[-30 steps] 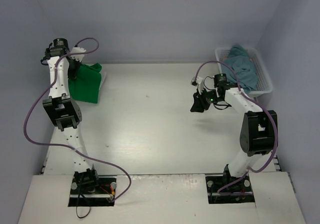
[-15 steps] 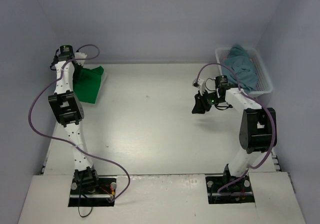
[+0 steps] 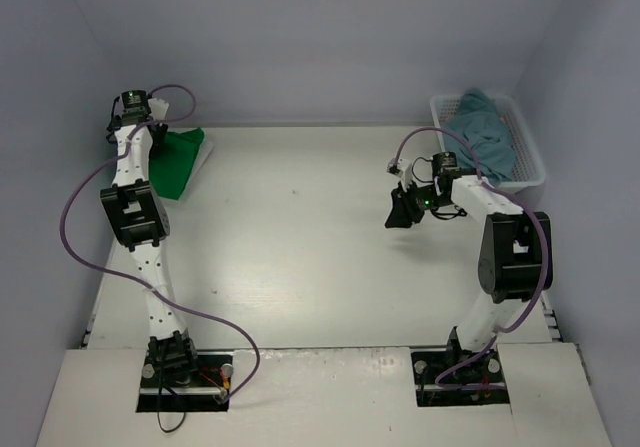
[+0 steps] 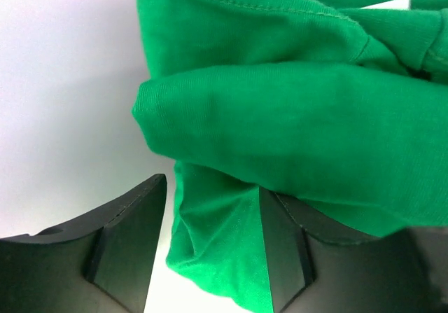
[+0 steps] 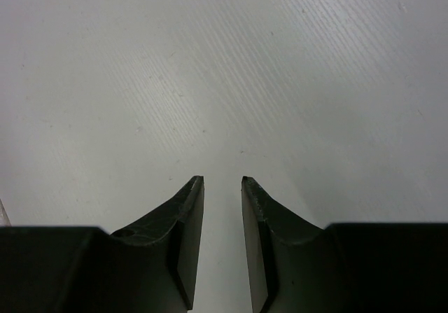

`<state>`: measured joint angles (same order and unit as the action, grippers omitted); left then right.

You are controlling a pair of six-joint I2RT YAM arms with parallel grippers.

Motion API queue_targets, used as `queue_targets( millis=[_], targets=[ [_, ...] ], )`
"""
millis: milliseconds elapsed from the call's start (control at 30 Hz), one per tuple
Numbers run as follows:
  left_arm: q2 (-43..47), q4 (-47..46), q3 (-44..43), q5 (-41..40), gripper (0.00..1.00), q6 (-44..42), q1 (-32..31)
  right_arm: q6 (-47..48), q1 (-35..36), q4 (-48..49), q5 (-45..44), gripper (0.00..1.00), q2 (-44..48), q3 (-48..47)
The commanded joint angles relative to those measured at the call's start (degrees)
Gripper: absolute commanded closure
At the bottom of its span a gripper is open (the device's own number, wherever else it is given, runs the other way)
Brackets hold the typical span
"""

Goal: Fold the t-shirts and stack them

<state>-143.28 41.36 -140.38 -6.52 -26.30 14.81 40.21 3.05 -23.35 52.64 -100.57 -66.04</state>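
Leftward, bright green t-shirt (image 4: pixel 294 110) lies at the table's (image 3: pixel 300 237) far-left corner. Left gripper (image 4: pixel 211 187) has jaws apart, a cloth fold loose between them. Right gripper (image 5: pixel 222 180) hovers over the table, jaws narrowly parted, holding nothing. Teal-blue t-shirt (image 3: pixel 482 127) sits in the basket (image 3: pixel 530 172).

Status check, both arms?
Left gripper open, green t-shirt loose between jaws. Right gripper slightly open, empty. Teal t-shirt in basket. Nothing blocking.

The left gripper (image 4: pixel 210 250) has parted its jaws around the bright green cloth t-shirt (image 3: pixel 180 165). A second ago the shirt hung bunched from it; now it lies lower and flatter at the far left of the white table (image 3: pixel 300 257). The left arm has drawn back toward the rear wall, and the right gripper (image 3: pixel 403 210) has stayed almost still.
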Motion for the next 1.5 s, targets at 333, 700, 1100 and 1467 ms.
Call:
queue_targets(
  millis=[333,700,1100,1467],
  targets=[
    [0.99,-8.31,0.89,-6.04,0.48,1.52,0.22,0.57,-1.11,0.59,3.52,0.75,0.82,0.47],
    [3.88,-6.21,-2.45,-3.41,0.45,6.44,-0.66,0.40,-1.12,0.50,3.87,0.75,1.26,0.39],
    [12.85,-3.05,-3.41,0.19,0.44,10.92,-2.77,0.66,-1.64,0.33,4.75,0.75,3.45,1.00],
    [11.37,-3.04,-2.71,0.29,0.44,11.19,-3.73,1.01,-2.08,0.15,5.72,0.76,3.63,1.09]
  ],
)
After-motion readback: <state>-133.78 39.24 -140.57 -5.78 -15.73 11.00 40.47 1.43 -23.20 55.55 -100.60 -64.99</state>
